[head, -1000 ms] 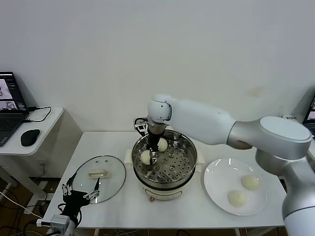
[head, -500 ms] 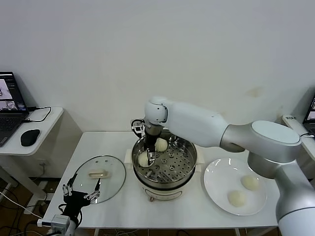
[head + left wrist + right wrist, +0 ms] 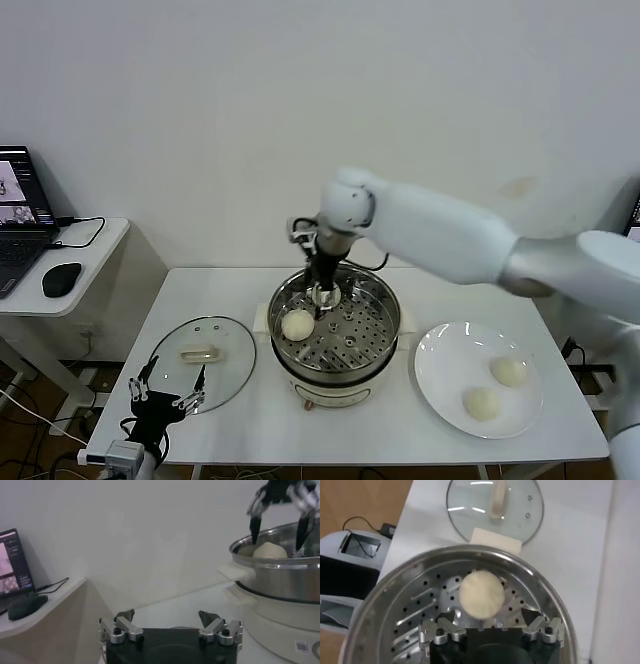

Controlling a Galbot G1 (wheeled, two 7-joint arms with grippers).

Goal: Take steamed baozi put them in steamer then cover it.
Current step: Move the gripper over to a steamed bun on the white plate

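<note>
The steamer [image 3: 375, 340] stands mid-table, its steel basket uncovered. One baozi [image 3: 298, 324] lies in the basket's left part; it also shows in the right wrist view [image 3: 481, 594]. My right gripper [image 3: 324, 292] hangs open and empty over the back of the basket; a second baozi shows partly behind it. In the right wrist view this gripper [image 3: 487, 615] is well above the perforated floor. Two baozi [image 3: 509, 371] [image 3: 482, 402] lie on the white plate [image 3: 440, 350]. The cover [image 3: 225, 345] lies flat left of the steamer. My left gripper [image 3: 165, 395] is parked open at its near edge.
A side desk [image 3: 95, 240] with a laptop and a mouse stands off the table's left end. The wall runs close behind the steamer. The left wrist view shows the steamer's rim [image 3: 280, 562] with my right gripper [image 3: 277, 530] above it.
My right gripper has lifted out of the basket's left part and moved toward the back, and the arm has swung right. The baozi on the left stays in the basket.
</note>
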